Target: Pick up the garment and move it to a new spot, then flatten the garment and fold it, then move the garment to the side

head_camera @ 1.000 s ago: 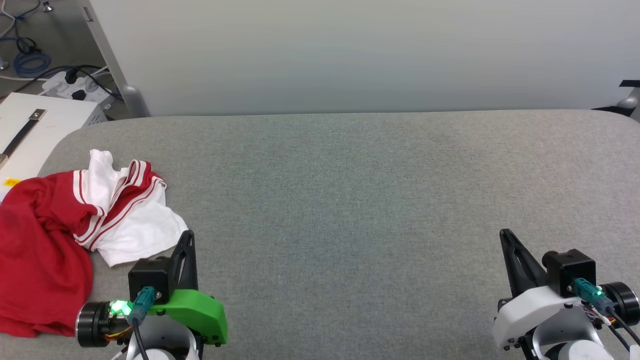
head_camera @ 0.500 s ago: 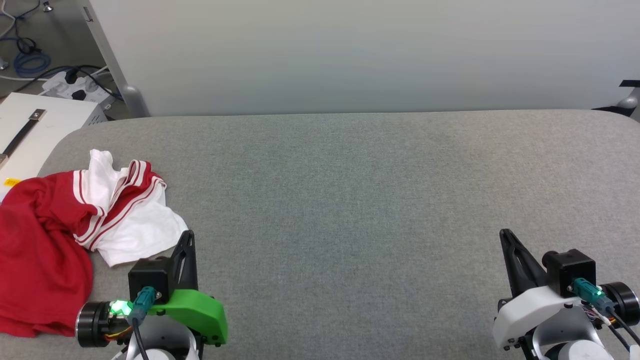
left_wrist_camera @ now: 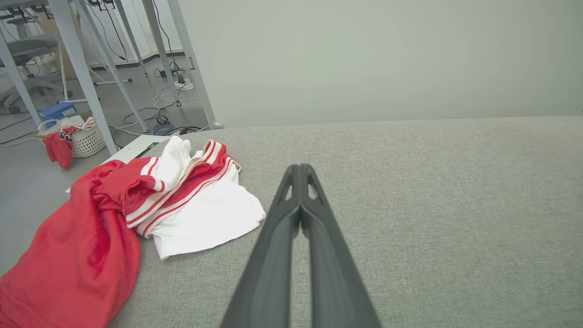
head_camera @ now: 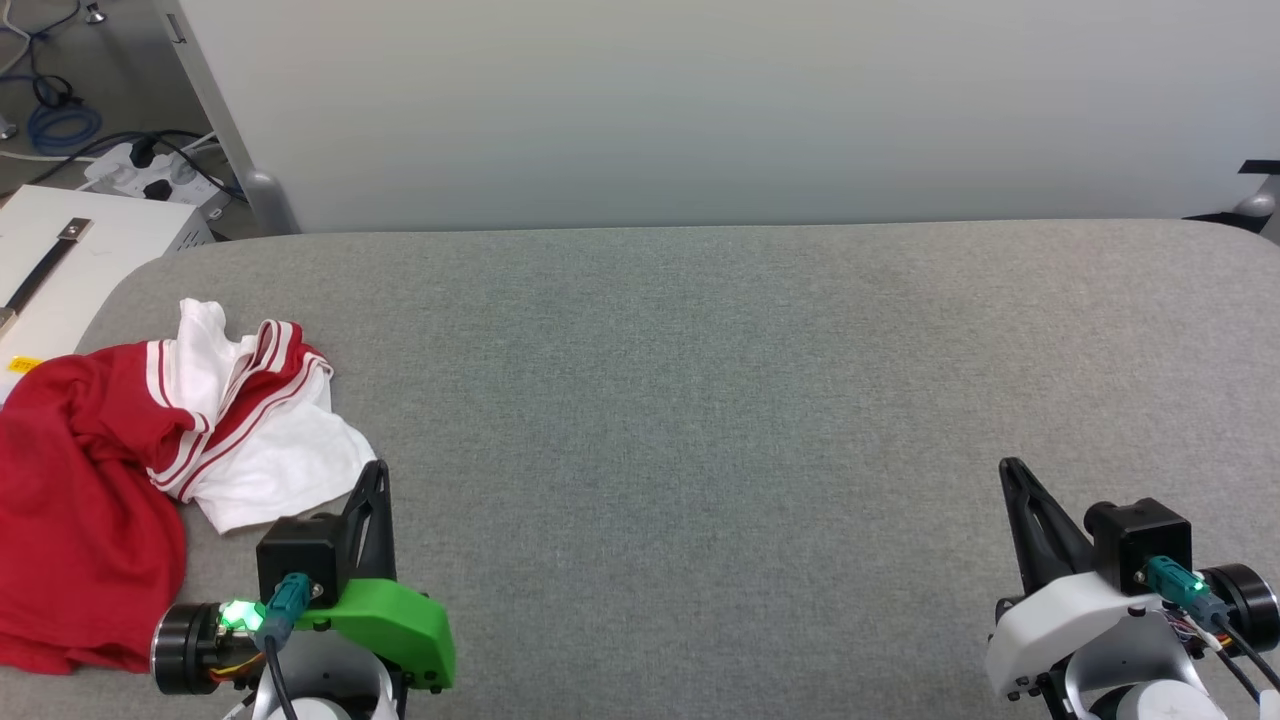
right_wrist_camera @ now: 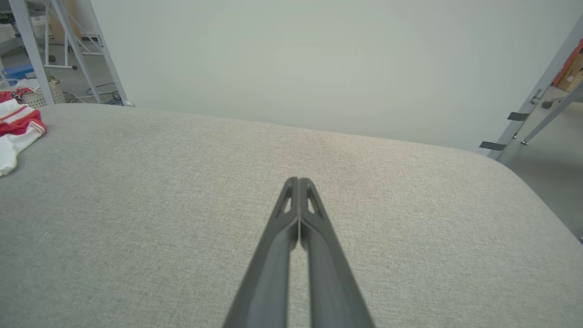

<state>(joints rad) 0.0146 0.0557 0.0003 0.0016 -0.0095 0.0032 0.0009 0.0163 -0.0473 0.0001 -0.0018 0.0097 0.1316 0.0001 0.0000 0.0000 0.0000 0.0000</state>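
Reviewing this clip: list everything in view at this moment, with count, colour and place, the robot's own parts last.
garment: one, red with white sleeves and striped trim, crumpled at the table's left end.
table: one, grey fabric top, spanning the head view.
panel: one, pale grey, upright behind the table.
box: one, white with a black strap, beyond the table's left end.
power strip: one, white, on the floor at far left among cables.
basket: one, white, on the floor, red cloth hanging from it.
left hand: one, dark fingers shut, near the white sleeve, holding nothing.
right hand: one, dark fingers shut, over bare table at the right.
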